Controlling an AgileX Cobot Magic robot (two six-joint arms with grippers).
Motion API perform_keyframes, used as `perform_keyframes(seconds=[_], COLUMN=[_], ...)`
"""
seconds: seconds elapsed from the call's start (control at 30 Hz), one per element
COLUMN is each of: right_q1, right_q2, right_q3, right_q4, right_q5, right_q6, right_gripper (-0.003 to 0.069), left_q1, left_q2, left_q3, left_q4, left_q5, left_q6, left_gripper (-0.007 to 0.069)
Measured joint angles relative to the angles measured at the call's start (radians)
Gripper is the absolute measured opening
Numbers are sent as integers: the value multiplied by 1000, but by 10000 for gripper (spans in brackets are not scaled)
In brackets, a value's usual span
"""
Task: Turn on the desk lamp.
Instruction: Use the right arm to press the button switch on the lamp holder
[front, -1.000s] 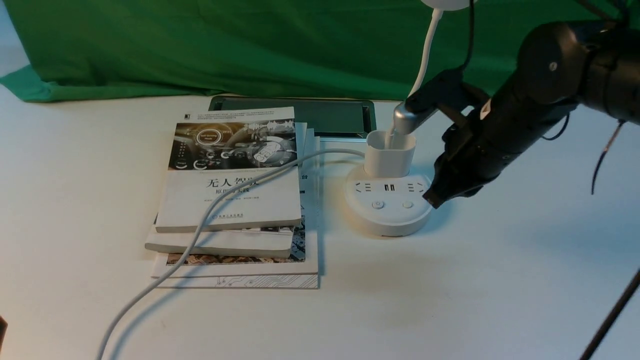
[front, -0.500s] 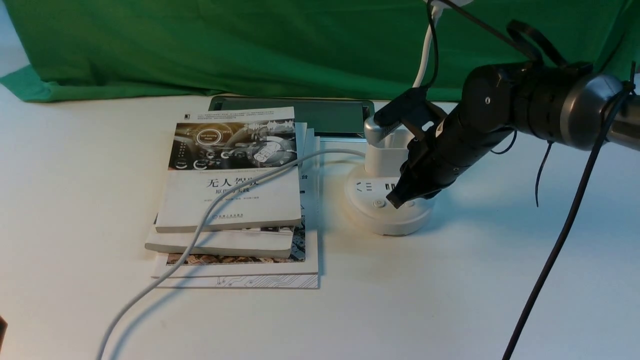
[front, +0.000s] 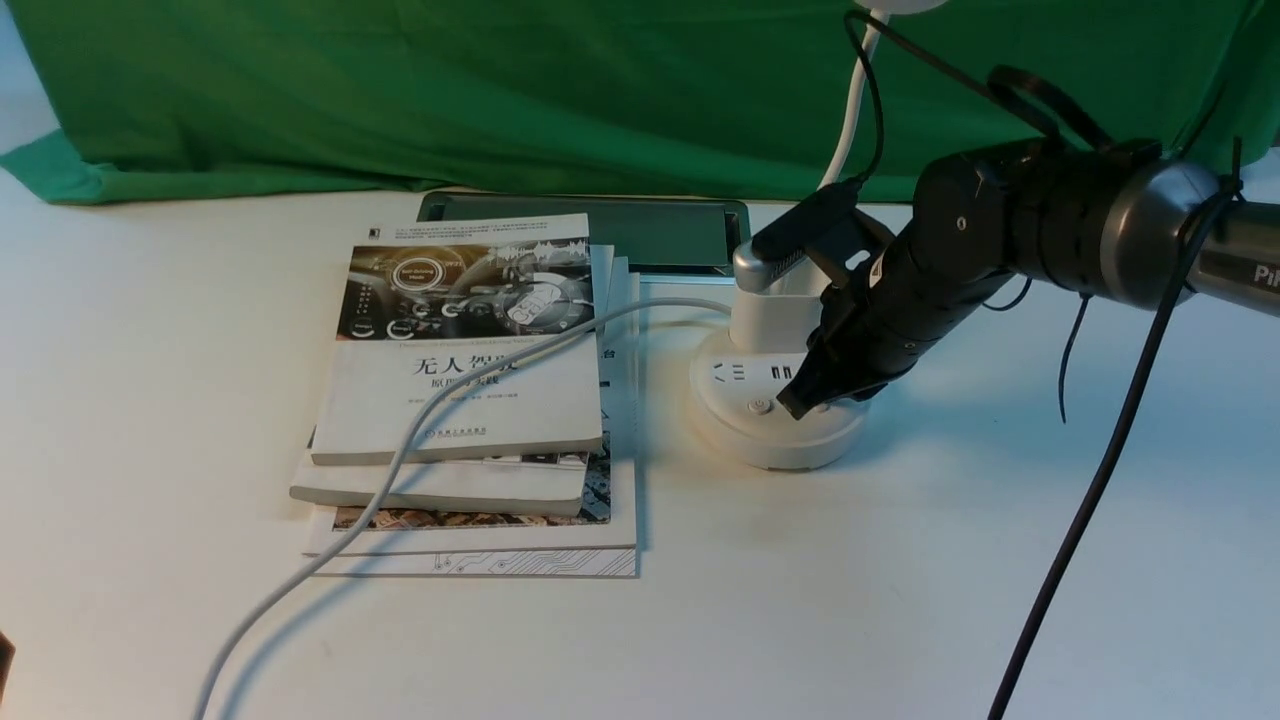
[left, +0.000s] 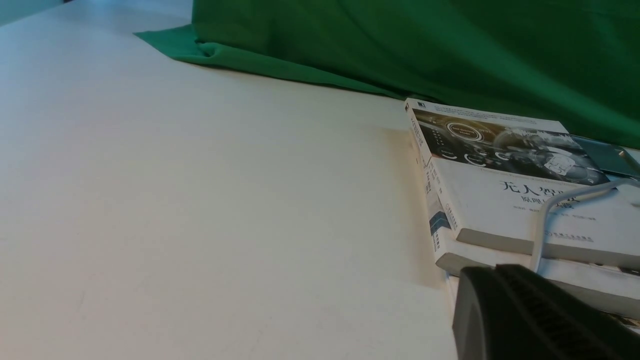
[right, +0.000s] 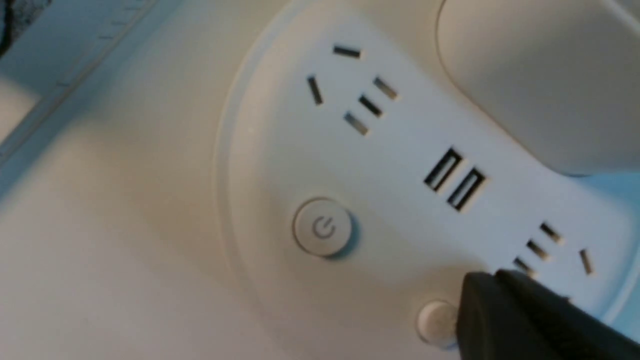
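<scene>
- Since a second ago the right gripper (front: 800, 400) has swung in from just off the right edge of the lamp (front: 775, 450) to above its base (front: 722, 398). Over the last half second it has barely shifted, so it looks settled on its press point.
- Its jaws look closed, tips together and gripping nothing. The tip sits low at the small button (right: 434, 320), beside the power button (right: 322, 227) rather than on it. Whether it is touching cannot be told.
- By my reading the press is in hand or about to be. The head (front: 893, 4) is cut off by the frame, so I cannot say whether it is lit.
- The lamp stands on the table (front: 900, 600), just right of the books (front: 470, 400), with its cable (front: 400, 450) trailing across them.
- Writing: a power symbol marks the larger button. The top book's title starts "无人", and the cable hides the next characters. Smaller print is unreadable. The arm (front: 1150, 230) shows "Pi", cut at the edge.
- The left gripper (left: 530, 315) is only a dark corner in its wrist view, well apart from the lamp. It is closed, holding nothing.
</scene>
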Motion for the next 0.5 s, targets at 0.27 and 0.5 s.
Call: perform_keyframes(seconds=[0.27,0.5], right_q1=[10,13], right_q2=[13,25], right_q3=[-2,-10], right_q4=[-1,0], right_q5=[-3,-8], right_q6=[8,13], right_gripper=[67,67], left_q1=[0,0], left_q2=[0,0], left_q3=[0,0], left_q4=[0,0], left_q5=[0,0], left_q6=[0,0], left_gripper=[21,21])
